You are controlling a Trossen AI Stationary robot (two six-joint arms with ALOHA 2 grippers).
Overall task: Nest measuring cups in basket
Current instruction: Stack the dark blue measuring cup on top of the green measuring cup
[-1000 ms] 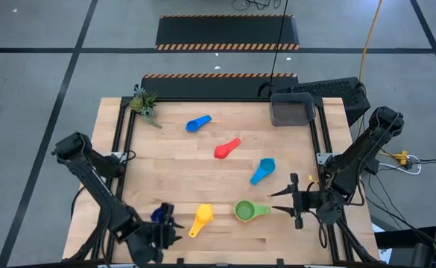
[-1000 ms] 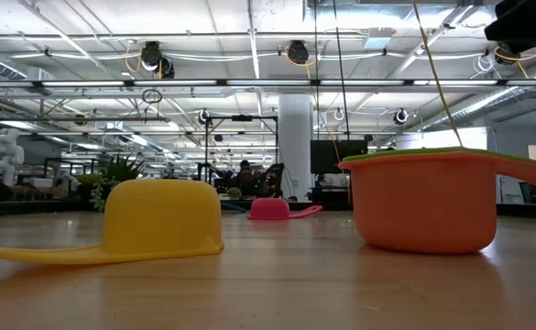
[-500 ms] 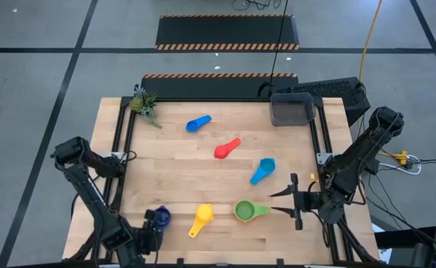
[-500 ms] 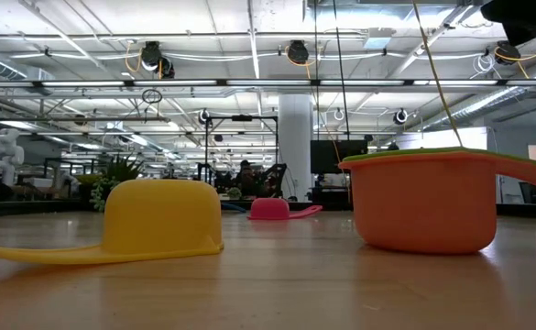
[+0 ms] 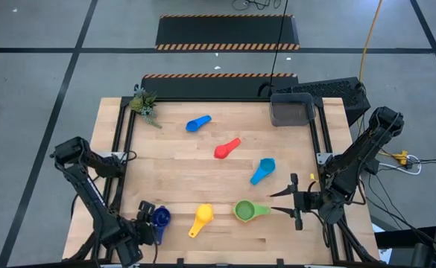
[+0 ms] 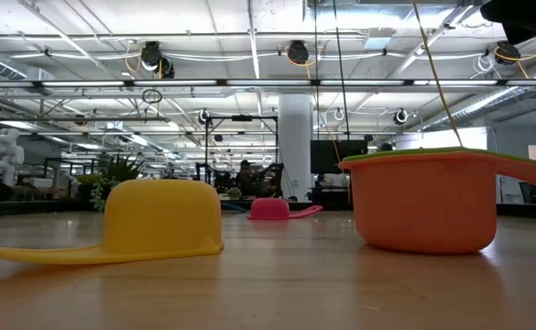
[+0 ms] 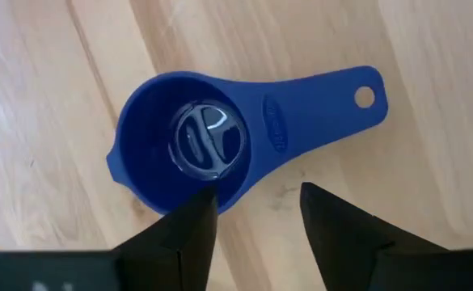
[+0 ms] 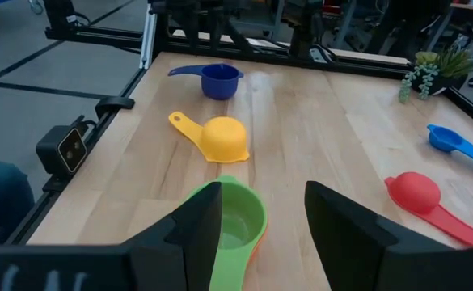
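A navy cup (image 5: 160, 217) stands upright near the table's front left, its handle (image 7: 333, 93) lying level above the wood. My left gripper (image 5: 146, 224) hovers open over it, pointing steeply down, with one finger (image 7: 194, 230) above the bowl's rim and the other (image 7: 333, 234) beside it. A green cup (image 5: 247, 211) sits nested in an orange cup (image 6: 423, 206) at the front right. My right gripper (image 5: 277, 201) stands open just right of that pair. The yellow cup (image 5: 201, 218) and the red cup (image 5: 227, 148) lie upside down. The blue cup (image 5: 197, 123) and the light blue cup (image 5: 262, 170) lie farther back. The dark grey basket (image 5: 291, 109) stands at the far right corner.
A small potted plant (image 5: 143, 103) stands at the far left corner. A black keyboard (image 5: 329, 90) lies behind the basket, off the table. Bare wood stretches across the middle left of the table (image 5: 165, 167).
My left gripper has drawn back toward the table's left edge, uncovering the navy cup, and has tipped to point more steeply down. The navy cup has stayed where it was.
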